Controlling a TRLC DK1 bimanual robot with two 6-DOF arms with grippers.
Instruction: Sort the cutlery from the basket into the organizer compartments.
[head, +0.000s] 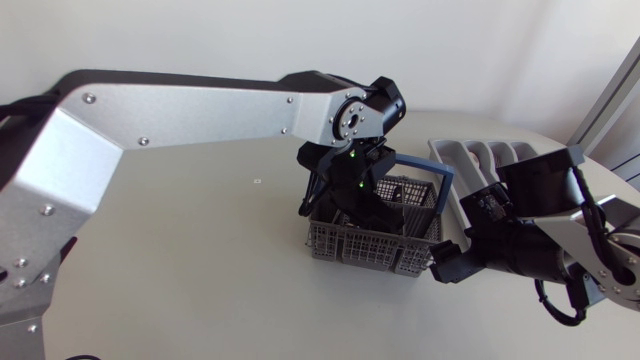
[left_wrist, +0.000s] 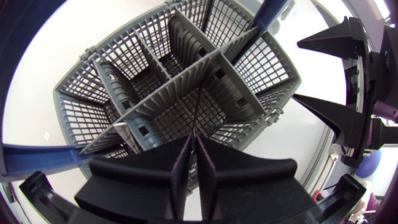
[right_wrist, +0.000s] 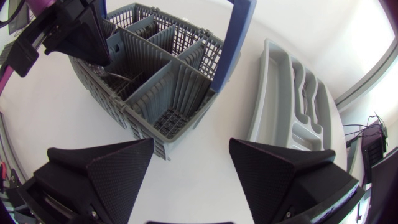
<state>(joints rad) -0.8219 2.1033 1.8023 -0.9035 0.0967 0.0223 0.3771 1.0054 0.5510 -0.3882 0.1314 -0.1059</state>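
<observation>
The grey wire cutlery basket (head: 370, 245) with a blue handle (head: 440, 185) stands mid-table. My left gripper (head: 362, 200) reaches down into it. In the left wrist view the left gripper (left_wrist: 194, 138) is shut, and a thin piece of cutlery (left_wrist: 197, 112), seen edge-on, runs out from between its fingertips into a compartment. A silver cutlery tip (left_wrist: 127, 134) shows in the compartment beside it. My right gripper (head: 447, 265) hangs open just outside the basket's corner (right_wrist: 155, 87), fingers wide apart with nothing between them. The grey organizer (head: 480, 155) lies behind it.
The organizer (right_wrist: 292, 99) lies close beside the basket, its long compartments showing some cutlery. The blue handle (right_wrist: 239, 31) stands upright across the basket. My left gripper (right_wrist: 93, 46) hangs over the basket's near compartments. Bare table lies at the left.
</observation>
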